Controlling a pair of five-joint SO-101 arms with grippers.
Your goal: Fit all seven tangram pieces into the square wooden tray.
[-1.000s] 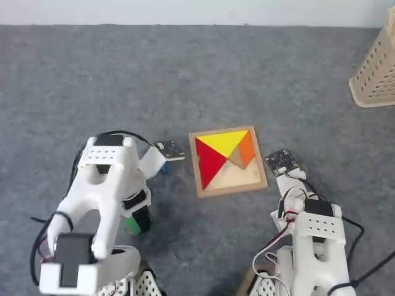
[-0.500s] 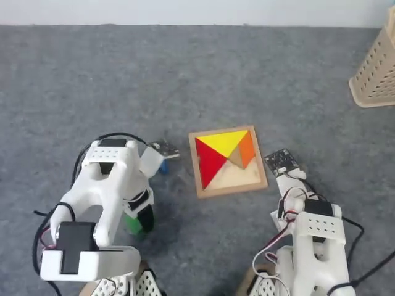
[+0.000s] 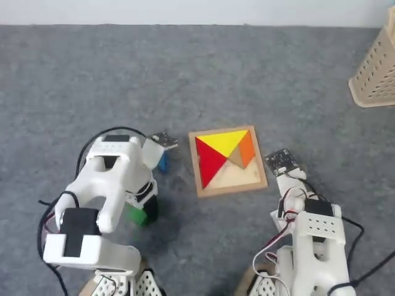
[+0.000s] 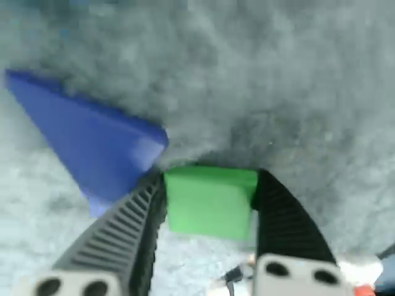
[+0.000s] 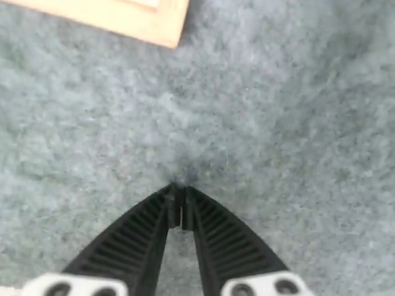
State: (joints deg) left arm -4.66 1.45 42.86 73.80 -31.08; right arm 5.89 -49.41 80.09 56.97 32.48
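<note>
The right hand (image 5: pixel 178 196) hangs low over the grey, fuzzy worktop (image 5: pixel 296 111). Its two black ribbed fingers (image 5: pixel 139 231) are pressed together at the tips with nothing between them. Well apart from the tips, one corner of the pale wooden tray (image 5: pixel 123 18) lies flat on the worktop.
</note>
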